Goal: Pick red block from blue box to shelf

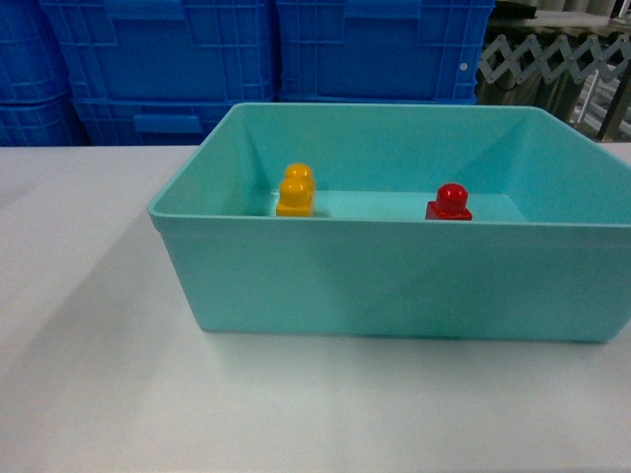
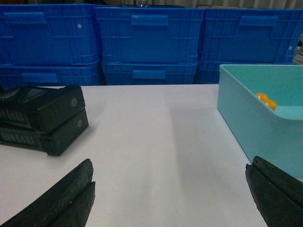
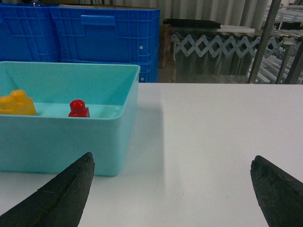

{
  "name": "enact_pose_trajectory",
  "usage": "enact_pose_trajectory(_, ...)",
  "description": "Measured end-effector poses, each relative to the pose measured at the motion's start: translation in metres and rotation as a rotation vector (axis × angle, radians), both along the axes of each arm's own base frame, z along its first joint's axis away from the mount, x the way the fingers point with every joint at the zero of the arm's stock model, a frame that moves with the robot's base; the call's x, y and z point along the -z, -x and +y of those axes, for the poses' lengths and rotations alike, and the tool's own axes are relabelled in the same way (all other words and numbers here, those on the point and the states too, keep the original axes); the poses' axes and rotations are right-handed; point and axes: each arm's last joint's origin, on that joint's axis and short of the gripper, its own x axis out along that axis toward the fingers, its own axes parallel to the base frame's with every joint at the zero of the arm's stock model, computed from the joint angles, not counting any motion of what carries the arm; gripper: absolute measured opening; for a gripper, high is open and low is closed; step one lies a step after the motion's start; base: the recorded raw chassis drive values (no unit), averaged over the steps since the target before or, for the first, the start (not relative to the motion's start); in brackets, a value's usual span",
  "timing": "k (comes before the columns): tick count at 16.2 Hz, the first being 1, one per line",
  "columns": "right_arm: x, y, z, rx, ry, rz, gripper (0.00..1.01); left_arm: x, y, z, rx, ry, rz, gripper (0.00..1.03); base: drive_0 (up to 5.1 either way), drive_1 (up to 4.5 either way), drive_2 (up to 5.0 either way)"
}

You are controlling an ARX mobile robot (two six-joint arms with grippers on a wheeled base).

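Inside the blue box [image 1: 394, 286], its right end cropped, sits the red block [image 1: 450, 202]; both grippers wide open, empty

Counted: one small glossy red plastic brick [image 1: 450, 203] with a single round knob; one orange-yellow two-knob plastic brick [image 1: 296, 191]; one large light turquoise rectangular plastic tub [image 1: 394, 286]; two flat black rectangular packs [image 2: 42, 118], stacked; six dark blue ribbed plastic crates [image 2: 149, 42] across the left wrist view, in three stacks of two.

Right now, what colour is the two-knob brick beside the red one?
Orange-yellow brick, clearest in the head view.
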Motion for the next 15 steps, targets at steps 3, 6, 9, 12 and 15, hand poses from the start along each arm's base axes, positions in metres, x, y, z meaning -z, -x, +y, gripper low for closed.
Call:
enact_pose_trajectory(3,0.0,0.0,0.0,0.0,0.0,0.0,0.98,0.0,0.0,0.0,0.0,0.0,0.0,0.98,0.0,0.0,0.0)
enact_pose_trajectory(6,0.0,0.0,0.0,0.0,0.0,0.0,0.98,0.0,0.0,0.0,0.0,0.0,0.0,0.98,0.0,0.0,0.0)
enact_pose_trajectory(9,0.0,0.0,0.0,0.0,0.0,0.0,0.98,0.0,0.0,0.0,0.0,0.0,0.0,0.98,0.0,0.0,0.0)
enact_pose_trajectory(12,0.0,0.0,0.0,0.0,0.0,0.0,0.98,0.0,0.0,0.0,0.0,0.0,0.0,0.98,0.0,0.0,0.0)
enact_pose_trajectory(15,0.0,0.0,0.0,0.0,0.0,0.0,0.98,0.0,0.0,0.0,0.0,0.0,0.0,0.98,0.0,0.0,0.0)
